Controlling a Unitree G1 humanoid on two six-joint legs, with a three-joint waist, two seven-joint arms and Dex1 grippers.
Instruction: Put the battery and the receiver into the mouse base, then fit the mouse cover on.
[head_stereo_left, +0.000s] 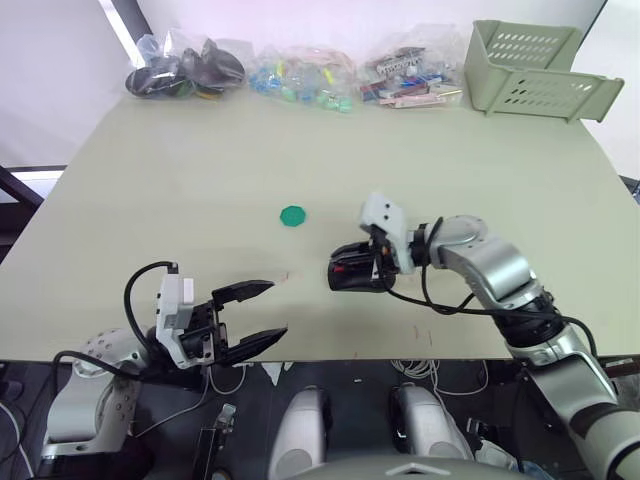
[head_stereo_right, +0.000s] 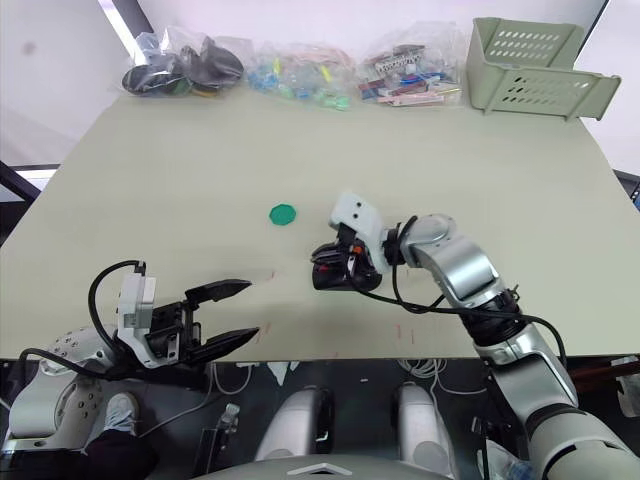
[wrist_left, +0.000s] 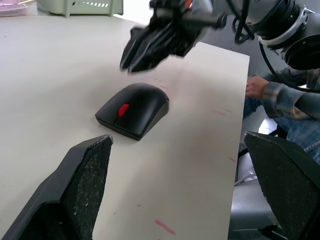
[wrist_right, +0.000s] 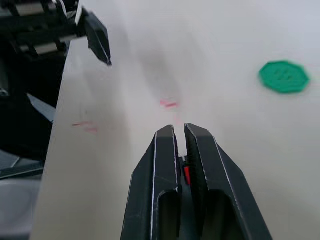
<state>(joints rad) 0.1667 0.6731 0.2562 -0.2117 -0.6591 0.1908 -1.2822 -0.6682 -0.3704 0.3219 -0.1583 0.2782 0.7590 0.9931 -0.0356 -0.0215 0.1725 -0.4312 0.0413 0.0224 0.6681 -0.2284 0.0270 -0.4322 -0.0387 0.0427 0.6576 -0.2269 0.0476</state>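
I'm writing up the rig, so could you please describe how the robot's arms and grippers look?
Both arms are silver-grey metal segments with black joints and looping black cables. The left gripper and right gripper each have two black tapered fingers on a white wrist housing; the left's finger pads look rough-textured.

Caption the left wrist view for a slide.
Assembled black mouse on the table, right gripper hovering just above it.

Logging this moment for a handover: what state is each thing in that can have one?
Mouse: cover on, resting flat on the table.
Left claw: open, holding nothing, by the table's near edge.
Right claw: shut, fingers together just above the mouse.
Green disc: lying flat, apart from the mouse.
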